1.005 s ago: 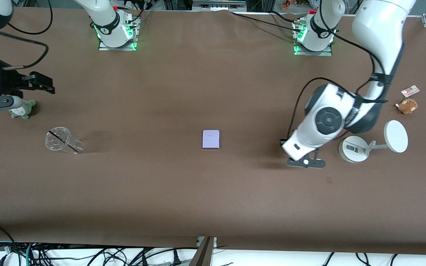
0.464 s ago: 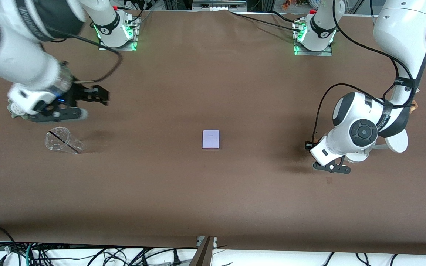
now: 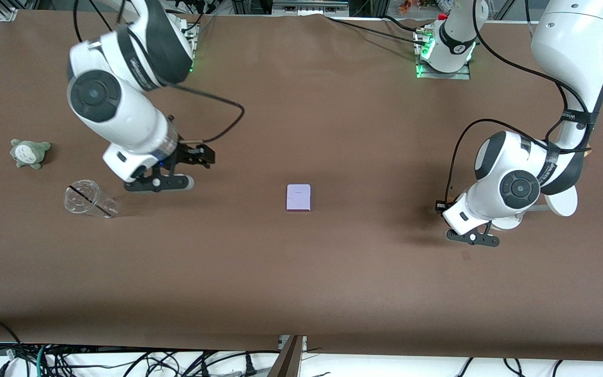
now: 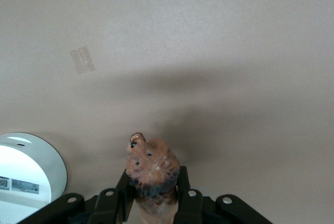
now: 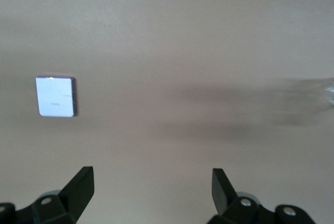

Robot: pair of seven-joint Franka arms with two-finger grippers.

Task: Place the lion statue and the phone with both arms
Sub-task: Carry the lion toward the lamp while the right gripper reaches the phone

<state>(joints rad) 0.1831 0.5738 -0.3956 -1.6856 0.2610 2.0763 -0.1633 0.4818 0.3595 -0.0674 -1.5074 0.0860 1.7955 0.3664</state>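
Gripping the lion statue (image 4: pixel 152 174), a tiny orange-brown figurine w/ darker brown lower end, the left gripper (image 4: pixel 152 195) has its fingers clenched on the figurine's flanks, head end poking out past the fingertips. In the front view the left gripper (image 3: pixel 473 238) hangs over bare brown tabletop (image 3: pixel 333 272), just beside the white round-based stand (image 3: pixel 560 196) w/ its disc; the lion itself is hidden there by the wrist.

Right gripper (image 3: pixel 163 180) is released: fingers wide apart, nothing between them per the right wrist view (image 5: pixel 151 187). It's over the table near the clear plastic cup (image 3: pixel 89 199) lying on its side, toward the right arm's end.

Key relation: the phone (image 3: pixel 298 197), a small flat pale lilac-white slab w/ rounded corners and darker purple edge, lies flat mid-table, well apart from both grippers and roughly between them. The right gripper looks somewhat nearer, and being empty it's prob. the one to take it. From that gripper the phone (image 5: pixel 56 96) sits ahead and off to one side of the finger line, so it likely needs a sideways shift first. Long axis runs toward/away from the front camera.

Writing: small mark on the phone face, not legible. Stand's base (image 4: pixel 26 182) has a printed label, too small to read.
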